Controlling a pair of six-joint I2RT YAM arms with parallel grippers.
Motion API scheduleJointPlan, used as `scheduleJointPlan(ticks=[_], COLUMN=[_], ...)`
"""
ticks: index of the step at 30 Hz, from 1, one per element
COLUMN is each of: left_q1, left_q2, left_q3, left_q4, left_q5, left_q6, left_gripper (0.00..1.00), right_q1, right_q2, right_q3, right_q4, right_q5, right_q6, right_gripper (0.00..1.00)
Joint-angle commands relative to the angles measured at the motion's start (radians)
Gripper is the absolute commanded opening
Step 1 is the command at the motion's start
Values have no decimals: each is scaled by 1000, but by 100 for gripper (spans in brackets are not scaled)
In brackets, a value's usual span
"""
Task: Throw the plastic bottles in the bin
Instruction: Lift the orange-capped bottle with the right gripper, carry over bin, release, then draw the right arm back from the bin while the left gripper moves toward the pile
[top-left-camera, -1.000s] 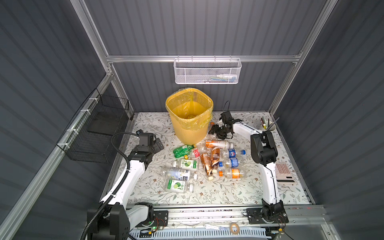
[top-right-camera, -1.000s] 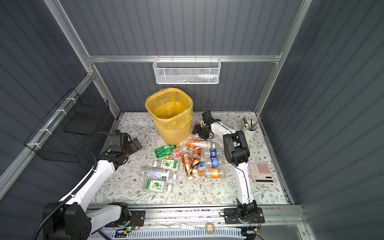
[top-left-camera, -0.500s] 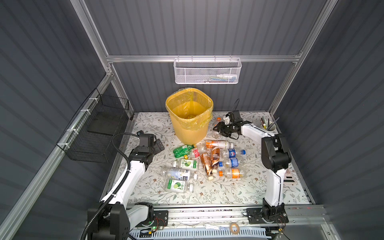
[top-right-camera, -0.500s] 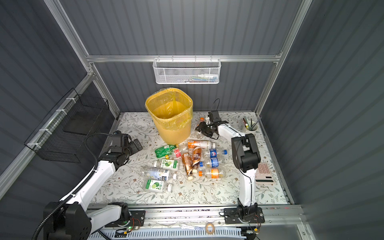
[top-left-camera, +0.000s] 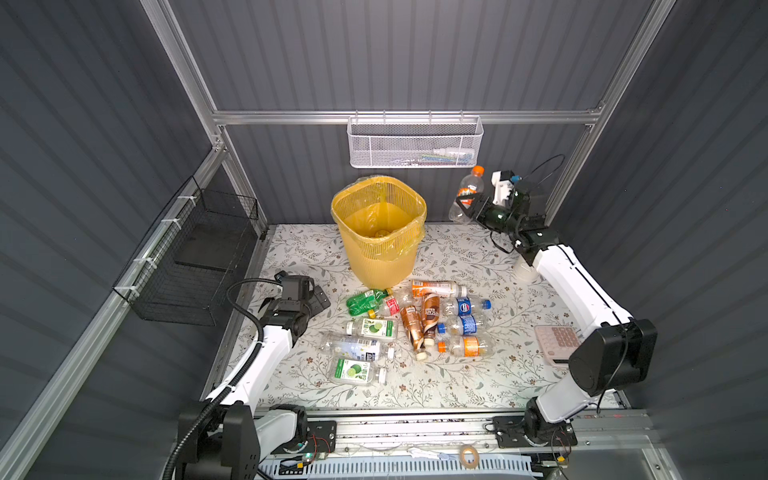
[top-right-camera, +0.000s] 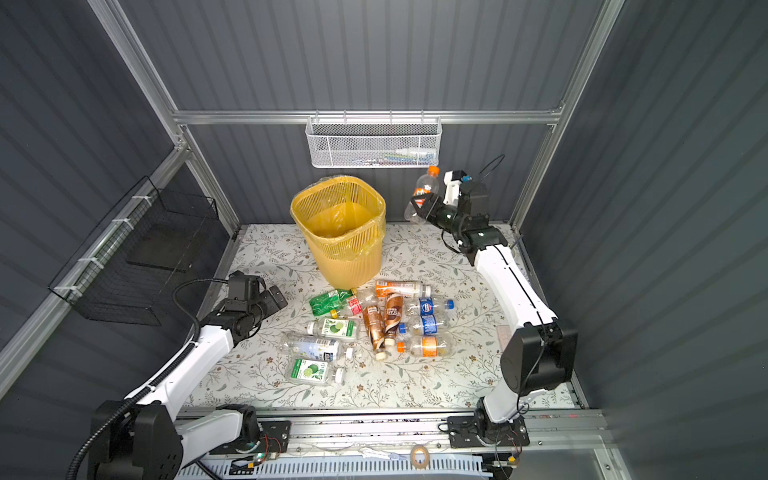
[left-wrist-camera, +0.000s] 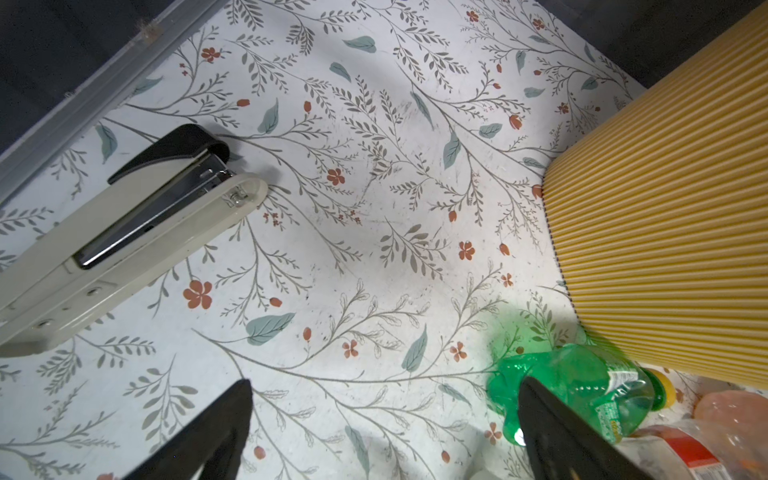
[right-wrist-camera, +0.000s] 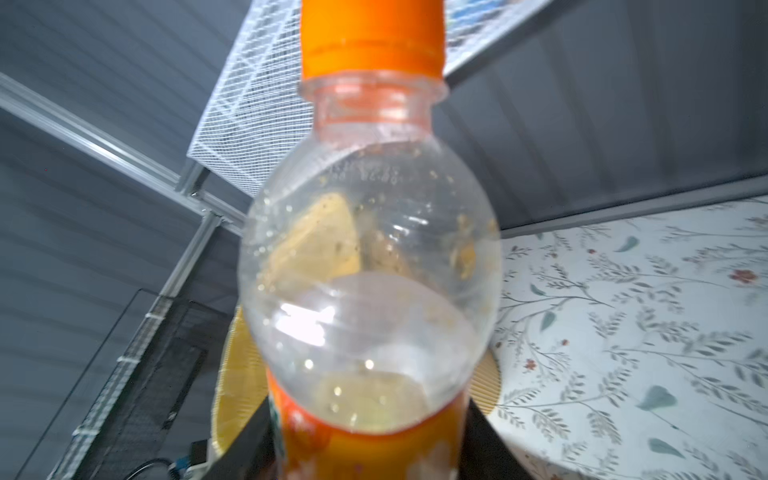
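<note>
The right claw (top-left-camera: 466, 204) is clamped on the orange label of a clear orange-capped bottle (top-left-camera: 468, 189). It holds the bottle cap-up and high off the table (top-left-camera: 457, 257), apparently to clear the rim of the yellow lattice bin (top-left-camera: 380, 266), which stands off to its side, not yet beneath it. The left claw (left-wrist-camera: 382, 436) hangs empty, jaws wide apart, low over the table by the green bottle (left-wrist-camera: 582, 390) at the bin's foot, likely lined up for that pick; the other bottles (top-left-camera: 419, 328) lie heaped before the bin.
</note>
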Motion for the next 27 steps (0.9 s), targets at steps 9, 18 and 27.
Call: scheduleJointPlan(ticks=[9, 18, 27], left_q1=[3, 3, -25], left_q2=[8, -49, -59], left_q3=[39, 29, 30], left_q4=[-63, -72, -30], left_q5=[13, 0, 53], left_q6=[-18, -43, -67], left_gripper=[99, 99, 100], right_q1=[215, 170, 70], right_q2=[435, 135, -140], right_q3=[783, 392, -123], right_q4=[-536, -348, -176], right_q5=[-71, 212, 252], right_q6=[-161, -194, -147], right_gripper=[85, 99, 99])
